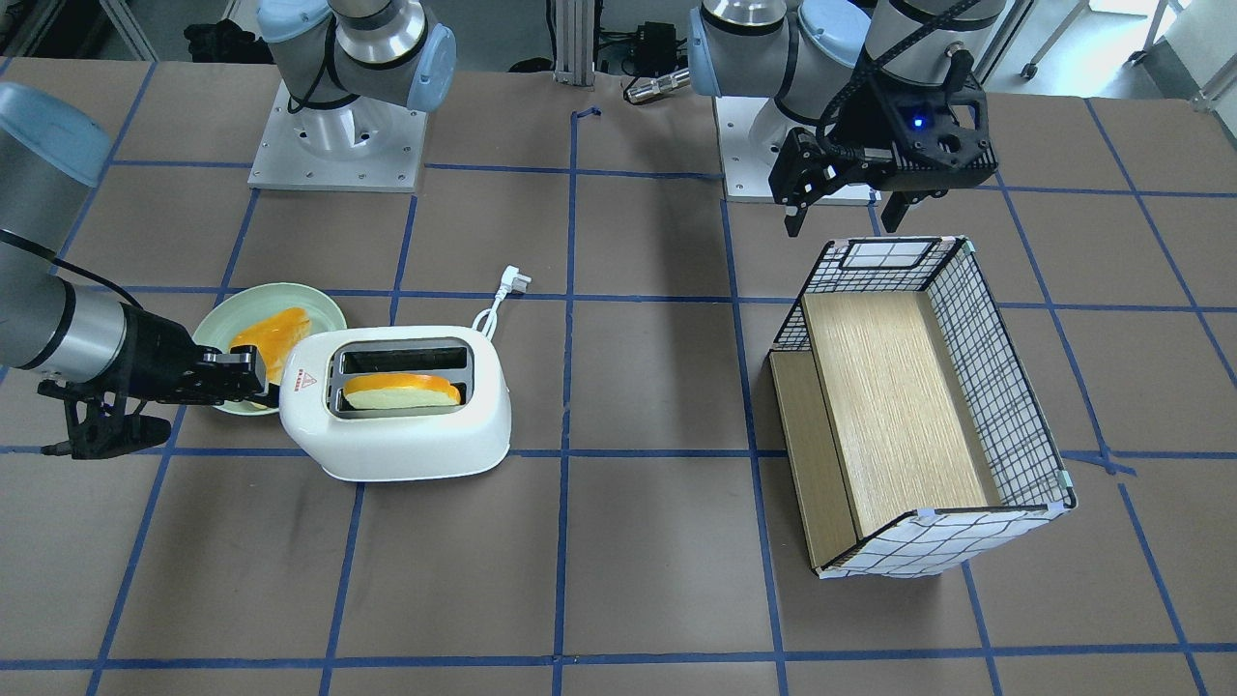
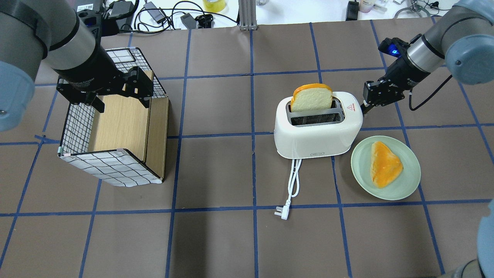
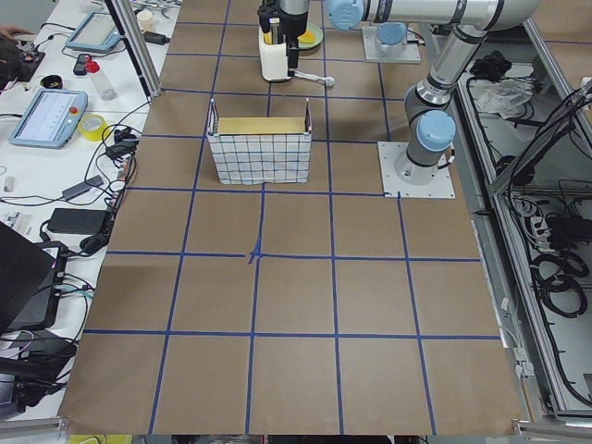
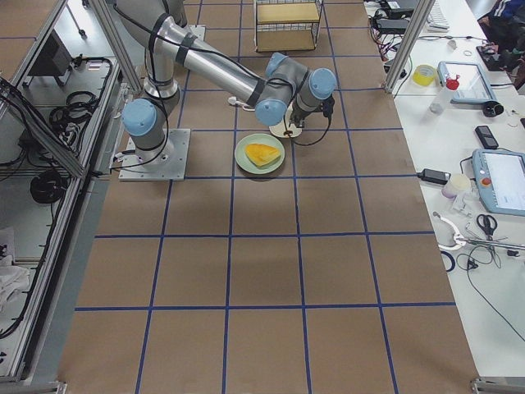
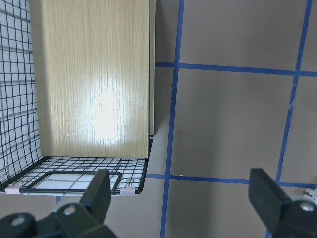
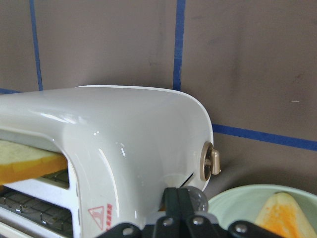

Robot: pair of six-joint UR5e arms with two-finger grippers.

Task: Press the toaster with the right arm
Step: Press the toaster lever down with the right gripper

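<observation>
Writing showed in only a few spots, and none of it was big enough to read. On the left of the view from above, the left gripper (image 2: 121,101) had tiny white letters on its black wrist. It hung over the grid-patterned box (image 2: 112,170), and its fingers (image 5: 101,191) were wide apart with nothing between them. The box was wood-coloured inside.

Further right stood the toaster (image 2: 318,131), white and round-edged, in the right half of the worktop (image 2: 216,239). A small dark brand word sat low on its long side. Below that, the white cord (image 2: 294,173) ran to a plug (image 2: 281,212). On the toaster's top, at the right end, was a red triangle mark (image 2: 351,107) with tiny red words under it. A slice of bread (image 2: 312,97) stuck up out of one slot.

The right gripper (image 2: 364,110) was right at that end of the toaster. Its fingers (image 6: 185,198) were close together and held nothing. I could not tell if they touched the toaster. A round tan knob (image 6: 210,164) sat on that end too.

Just beside the toaster lay a pale green plate (image 2: 409,181) with an orange-topped piece of bread (image 2: 384,164) on it.

The worktop was dull brown, with blue tape lines that made big squares. Past its far edge lay black cables and a yellow roll of tape (image 2: 214,4). White side benches held screens in blue cases (image 3: 48,117).
</observation>
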